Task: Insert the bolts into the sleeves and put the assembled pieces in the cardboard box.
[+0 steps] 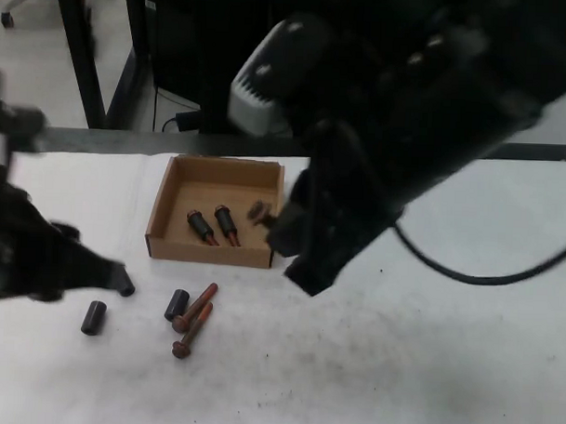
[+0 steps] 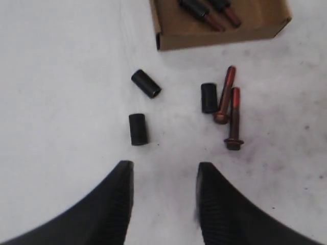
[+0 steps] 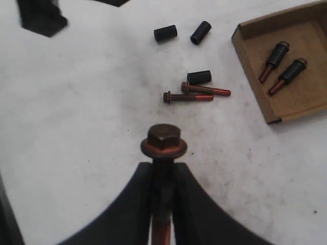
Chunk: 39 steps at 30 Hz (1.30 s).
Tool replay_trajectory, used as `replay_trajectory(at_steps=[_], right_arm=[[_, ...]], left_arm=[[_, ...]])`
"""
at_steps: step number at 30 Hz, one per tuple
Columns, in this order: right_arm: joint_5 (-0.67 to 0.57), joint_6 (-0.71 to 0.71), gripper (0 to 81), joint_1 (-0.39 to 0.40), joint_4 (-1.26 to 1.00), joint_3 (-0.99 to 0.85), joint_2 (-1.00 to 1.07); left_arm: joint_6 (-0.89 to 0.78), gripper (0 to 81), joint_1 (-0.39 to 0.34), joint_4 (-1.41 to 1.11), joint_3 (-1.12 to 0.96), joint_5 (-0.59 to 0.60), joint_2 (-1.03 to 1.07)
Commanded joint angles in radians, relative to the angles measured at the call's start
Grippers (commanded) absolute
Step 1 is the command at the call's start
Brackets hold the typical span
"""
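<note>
My right gripper [image 3: 162,176] is shut on a copper bolt [image 3: 163,143], held head outward above the white bench. Beyond it lie two loose bolts [image 3: 189,97] side by side, with a black sleeve [image 3: 199,77] next to them. Two more sleeves [image 3: 165,33] lie farther off. My left gripper [image 2: 163,189] is open and holds nothing. It hangs just short of one sleeve [image 2: 138,129], with another sleeve [image 2: 146,83] beyond and the third sleeve [image 2: 209,97] beside the two bolts [image 2: 230,107]. The cardboard box [image 1: 214,177] holds two assembled pieces [image 1: 213,225].
The right arm [image 1: 407,114] is a large dark mass over the box's right side in the high view. The left arm [image 1: 30,259] sits at the bench's left edge. The bench surface [image 1: 399,365] is white to the front and right. Dark frame posts [image 1: 79,47] stand behind the bench.
</note>
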Motion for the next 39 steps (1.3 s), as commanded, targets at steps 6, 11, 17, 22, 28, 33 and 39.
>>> replay_trajectory(at_steps=[6, 11, 17, 22, 28, 33, 39], right_arm=[[0.026, 0.144, 0.2, -0.002, 0.018, 0.028, -0.143], [0.055, 0.178, 0.2, -0.002, 0.018, 0.052, -0.192], [0.055, 0.189, 0.2, -0.002, 0.018, 0.103, -0.219], [0.055, 0.189, 0.2, -0.002, 0.016, 0.124, -0.219], [0.055, 0.189, 0.2, -0.002, 0.011, 0.123, -0.219], [0.055, 0.189, 0.2, -0.002, 0.011, 0.123, -0.219], [0.055, 0.189, 0.2, -0.002, 0.011, 0.123, -0.219]], left_arm=[[0.011, 38.2, 0.003, -0.085, -0.007, -0.046, 0.224], [0.065, 36.5, 0.003, -0.143, -0.007, -0.063, 0.283], [0.126, 33.2, 0.003, -0.211, -0.007, -0.123, 0.313], [0.135, 33.2, 0.003, -0.217, -0.007, -0.109, 0.361], [0.088, 33.2, 0.003, -0.231, -0.007, -0.088, 0.430], [0.076, 33.2, 0.003, -0.265, -0.007, -0.091, 0.461], [0.070, 33.2, 0.003, -0.293, -0.007, -0.097, 0.483]])
